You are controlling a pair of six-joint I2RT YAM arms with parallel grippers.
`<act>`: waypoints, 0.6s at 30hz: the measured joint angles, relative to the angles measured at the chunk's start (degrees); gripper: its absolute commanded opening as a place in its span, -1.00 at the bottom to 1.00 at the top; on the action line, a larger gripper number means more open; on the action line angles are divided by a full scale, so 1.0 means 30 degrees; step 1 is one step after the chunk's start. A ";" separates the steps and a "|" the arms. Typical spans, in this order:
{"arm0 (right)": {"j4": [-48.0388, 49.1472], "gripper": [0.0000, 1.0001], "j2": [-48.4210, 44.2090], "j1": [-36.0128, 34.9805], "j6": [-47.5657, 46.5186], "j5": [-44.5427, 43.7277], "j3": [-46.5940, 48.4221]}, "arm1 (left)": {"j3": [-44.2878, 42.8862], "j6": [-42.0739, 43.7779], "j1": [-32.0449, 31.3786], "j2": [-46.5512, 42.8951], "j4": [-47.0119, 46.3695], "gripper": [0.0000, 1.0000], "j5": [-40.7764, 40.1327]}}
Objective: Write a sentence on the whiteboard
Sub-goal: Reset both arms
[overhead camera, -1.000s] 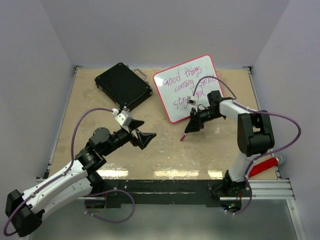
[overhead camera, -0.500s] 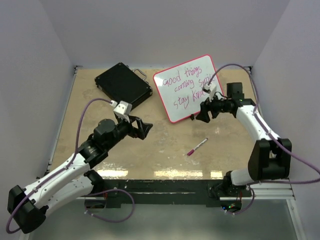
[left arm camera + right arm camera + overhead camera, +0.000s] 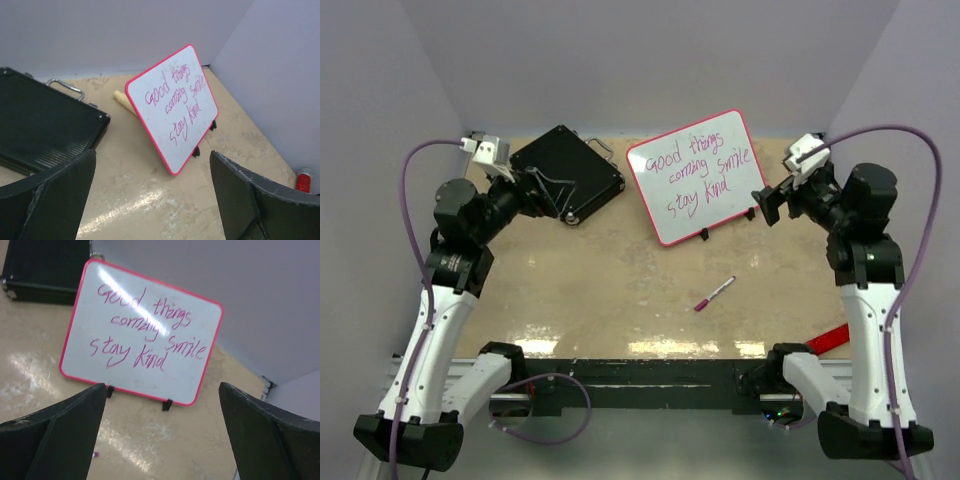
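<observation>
The whiteboard (image 3: 695, 175) with its red-pink rim stands tilted on small black feet at the back middle of the table. The sentence (image 3: 701, 170) on it is in pink marker, three lines reading "Good things coming smile stay kind" (image 3: 145, 332). A pink marker (image 3: 714, 293) lies loose on the table in front of the board. My left gripper (image 3: 552, 196) is raised at the left, open and empty, facing the whiteboard (image 3: 172, 107). At the right, my right gripper (image 3: 770, 203) is also open and empty, just off the board's right edge.
A black hard case (image 3: 567, 172) lies left of the board, close under my left gripper. A pale yellow roll (image 3: 122, 100) pokes out behind the board. A red object (image 3: 830, 338) lies near the right arm's base. Walls enclose the table on three sides.
My right gripper opened and left the marker lying on the table. Both arms drew up and back, the left to the far left and the right to the far right.
</observation>
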State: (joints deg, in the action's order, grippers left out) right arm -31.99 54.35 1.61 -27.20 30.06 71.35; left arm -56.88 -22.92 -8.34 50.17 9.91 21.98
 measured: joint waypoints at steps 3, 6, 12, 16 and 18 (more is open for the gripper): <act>0.0335 0.97 -0.0984 0.0007 0.1472 -0.0918 0.1304 | -0.1559 0.0357 0.0022 0.0051 0.0663 1.00 0.0656; 0.0838 0.97 -0.1603 0.0000 0.3417 -0.2164 0.2091 | -0.2171 0.0605 0.0022 -0.0248 0.0976 1.00 0.0838; 0.1537 0.97 -0.1508 0.0007 0.7111 -0.6732 0.2834 | -0.2572 0.1370 0.0029 -0.0991 0.2353 1.00 0.0102; 0.1545 0.97 -0.1472 0.0007 0.8320 -0.8167 0.2798 | -0.3016 0.1552 0.0029 -0.1166 0.2849 1.00 -0.0335; 0.1581 0.97 -0.1559 0.0007 0.8743 -0.8582 0.2601 | -0.3126 0.1559 0.0029 -0.1209 0.2878 1.00 -0.0423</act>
State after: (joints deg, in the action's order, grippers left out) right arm -27.24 49.67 1.63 -0.97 4.32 79.15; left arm -66.26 -18.24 -8.25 46.54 18.55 20.71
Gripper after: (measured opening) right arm 0.986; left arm 0.997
